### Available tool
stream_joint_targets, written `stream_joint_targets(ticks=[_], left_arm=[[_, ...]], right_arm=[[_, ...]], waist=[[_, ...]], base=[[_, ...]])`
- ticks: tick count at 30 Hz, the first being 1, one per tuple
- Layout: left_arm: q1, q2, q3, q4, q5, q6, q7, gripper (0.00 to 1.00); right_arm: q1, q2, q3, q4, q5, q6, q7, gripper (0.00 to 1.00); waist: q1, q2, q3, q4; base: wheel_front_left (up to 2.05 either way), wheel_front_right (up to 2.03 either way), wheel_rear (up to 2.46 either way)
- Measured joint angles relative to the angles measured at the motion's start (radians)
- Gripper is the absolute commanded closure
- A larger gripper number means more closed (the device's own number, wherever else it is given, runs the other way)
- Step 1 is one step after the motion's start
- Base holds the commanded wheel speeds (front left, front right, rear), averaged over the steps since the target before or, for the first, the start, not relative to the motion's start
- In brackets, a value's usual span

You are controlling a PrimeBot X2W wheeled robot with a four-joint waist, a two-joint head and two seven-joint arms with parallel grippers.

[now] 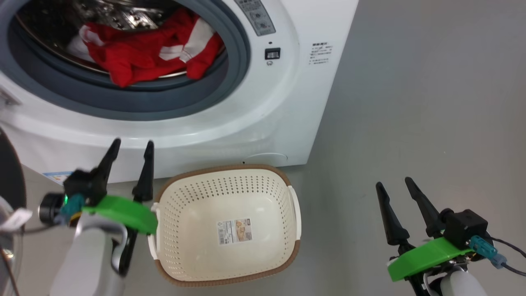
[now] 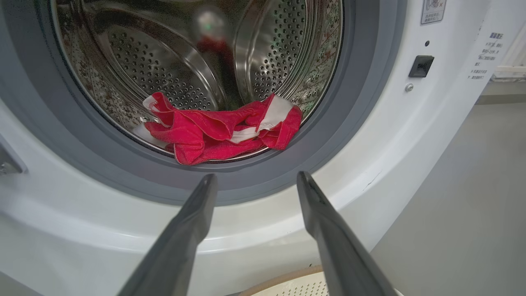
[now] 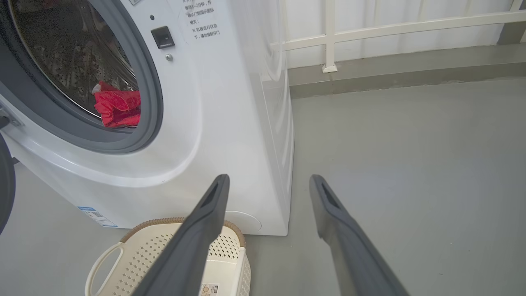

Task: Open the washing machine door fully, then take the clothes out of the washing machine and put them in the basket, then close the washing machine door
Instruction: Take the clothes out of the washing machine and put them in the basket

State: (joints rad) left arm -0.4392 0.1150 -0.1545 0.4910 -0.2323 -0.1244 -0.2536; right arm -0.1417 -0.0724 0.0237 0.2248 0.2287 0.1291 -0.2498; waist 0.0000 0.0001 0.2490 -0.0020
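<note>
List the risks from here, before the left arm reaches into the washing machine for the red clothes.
1. The clothes lie at the front edge of the drum, against the grey gasket; the open left end effector might pinch rubber along with fabric.
2. They are bunched together, so one grab may lift only part of them.
3. The basket sits right beside the left end effector; the arm could nudge it away.

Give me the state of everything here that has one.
Black-rimmed round washing machine door: swung open.
Red-and-white clothes: inside the steel drum, at its front lip.
Cream perforated plastic basket: upright on the grey floor, empty.
Left gripper: open, holding nothing.
Right gripper: open, holding nothing.
</note>
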Motion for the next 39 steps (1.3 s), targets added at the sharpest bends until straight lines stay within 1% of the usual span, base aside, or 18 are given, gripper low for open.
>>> stream_joint_targets(ticks=[1, 3, 5, 6, 8, 13, 17, 22, 25, 26, 28, 34, 39], left_arm=[[-0.037, -0.002, -0.009, 0.039, 0.009, 0.000, 0.000, 0.00], [-0.113, -0.002, -0.027, 0.111, 0.038, 0.017, 0.004, 0.00], [-0.189, -0.002, -0.033, 0.182, 0.050, 0.022, 0.023, 0.00], [-0.227, -0.002, -0.035, 0.214, 0.061, 0.034, 0.025, 0.00], [-0.297, 0.000, -0.040, 0.274, 0.071, 0.042, 0.040, 0.00], [-0.446, 0.014, -0.055, 0.405, 0.112, 0.084, 0.052, 0.00], [-0.537, 0.022, -0.055, 0.497, 0.123, 0.109, 0.060, 0.00], [-0.628, 0.042, -0.055, 0.597, 0.125, 0.122, 0.069, 0.00], [-0.676, 0.067, -0.042, 0.654, 0.123, 0.132, 0.069, 0.00], [-0.705, 0.086, -0.031, 0.685, 0.116, 0.149, 0.069, 0.00], [-0.732, 0.105, -0.027, 0.714, 0.116, 0.156, 0.069, 0.00], [-0.782, 0.140, -0.019, 0.770, 0.109, 0.175, 0.077, 0.00], [-0.803, 0.165, -0.019, 0.789, 0.107, 0.202, 0.091, 0.00]], right_arm=[[-0.006, 0.002, 0.002, 0.000, 0.000, 0.000, 0.000, 0.00], [-0.021, 0.005, 0.006, 0.000, 0.000, 0.000, 0.000, 0.00], [-0.036, 0.007, 0.010, -0.001, 0.000, 0.000, 0.000, 0.00], [-0.043, 0.007, 0.012, -0.002, 0.000, 0.000, 0.000, 0.00], [-0.054, 0.010, 0.016, -0.003, 0.000, 0.000, 0.000, 0.00], [-0.077, 0.013, 0.028, -0.004, 0.000, 0.000, 0.000, 0.00], [-0.097, 0.015, 0.036, -0.004, 0.004, 0.000, 0.000, 0.00], [-0.119, 0.015, 0.061, -0.008, 0.023, 0.000, 0.000, 0.00], [-0.138, 0.015, 0.077, -0.009, 0.032, 0.000, 0.000, 0.00], [-0.151, 0.015, 0.092, -0.009, 0.040, 0.000, 0.000, 0.00], [-0.160, 0.016, 0.104, -0.010, 0.054, 0.000, 0.000, 0.00], [-0.185, 0.016, 0.135, -0.014, 0.077, 0.000, 0.000, 0.00], [-0.189, 0.016, 0.144, -0.019, 0.082, 0.000, 0.000, 0.00]], waist=[[0.0000, 0.0000, 0.007, -0.004], [0.0000, 0.0000, 0.023, -0.012], [0.0000, 0.0000, 0.039, -0.021], [0.0000, 0.0000, 0.047, -0.026], [0.0001, 0.0000, 0.063, -0.037], [0.0000, 0.0000, 0.099, -0.066], [0.0000, 0.0000, 0.126, -0.087], [0.0000, 0.0000, 0.156, -0.111], [0.0000, 0.0000, 0.173, -0.127], [0.0000, 0.0000, 0.184, -0.139], [0.0000, 0.0000, 0.196, -0.151], [0.0000, 0.0000, 0.231, -0.186], [0.0000, 0.0000, 0.255, -0.209]], base=[[0.00, 0.00, 0.00], [0.00, 0.00, 0.00], [0.00, 0.00, 0.00], [0.00, 0.00, 0.00], [0.00, 0.00, 0.00], [0.00, 0.00, 0.00], [0.00, 0.00, 0.00], [0.00, 0.00, 0.00], [0.00, 0.00, 0.00], [0.00, 0.00, 0.00], [0.00, 0.00, 0.00], [0.00, 0.00, 0.00], [0.00, 0.00, 0.00]])
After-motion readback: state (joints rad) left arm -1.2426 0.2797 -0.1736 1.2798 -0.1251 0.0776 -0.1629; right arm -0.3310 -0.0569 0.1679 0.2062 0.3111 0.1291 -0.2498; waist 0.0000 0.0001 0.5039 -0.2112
